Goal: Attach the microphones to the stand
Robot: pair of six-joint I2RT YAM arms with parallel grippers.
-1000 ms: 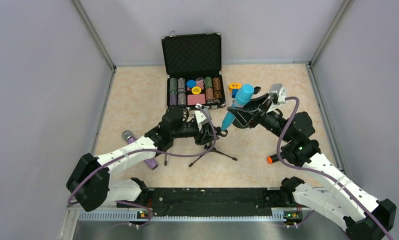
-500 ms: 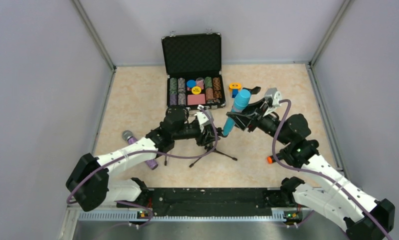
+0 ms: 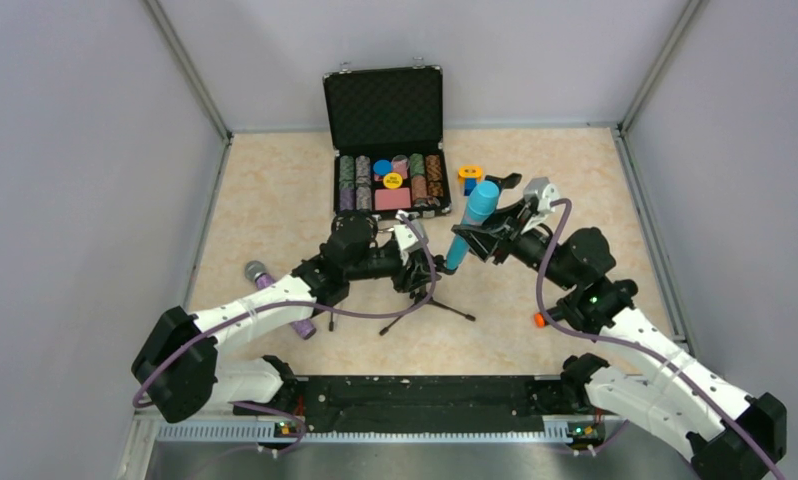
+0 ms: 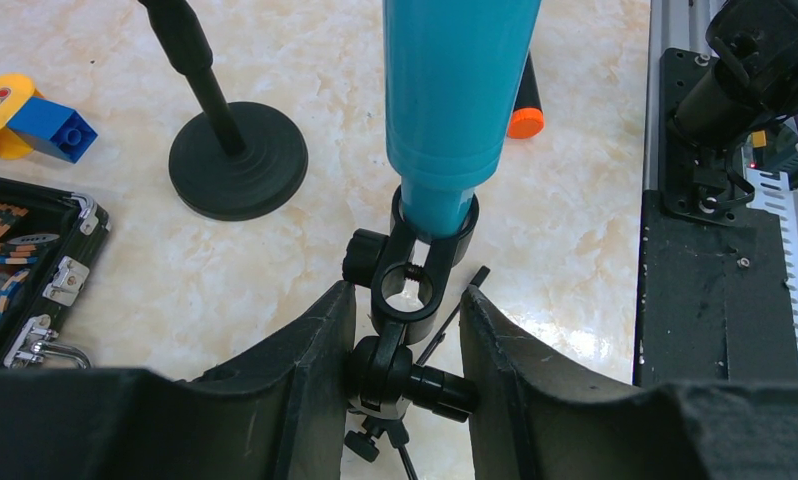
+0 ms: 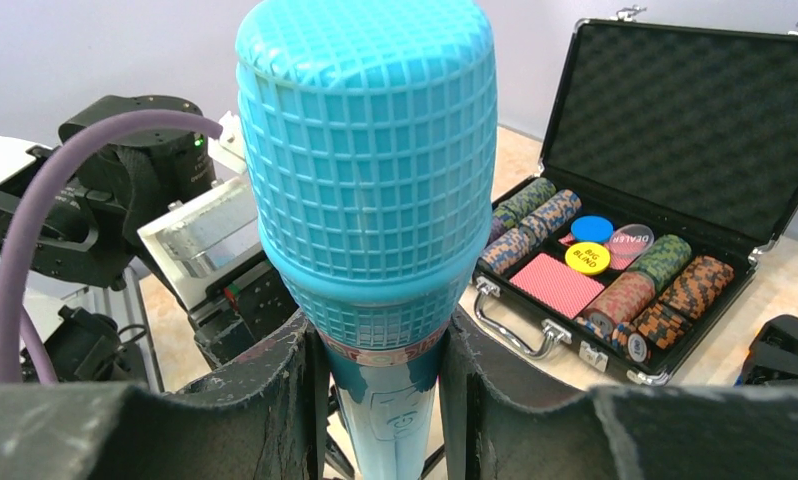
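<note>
At the stand clip (image 4: 422,265), cyan microphone (image 4: 455,90)

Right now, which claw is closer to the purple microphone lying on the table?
Left. The left gripper grips the stand's clip, nearer the purple microphone; the right gripper holds the cyan microphone farther off.

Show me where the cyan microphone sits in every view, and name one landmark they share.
Top external: cyan microphone right of centre, tilted, lower end at the stand.
Left wrist: microphone top centre, lower end in the stand's clip ring.
Right wrist: microphone fills the middle, held by the right gripper.
Shared landmark: open chip case, top centre, lower left edge, right side respectively.
</note>
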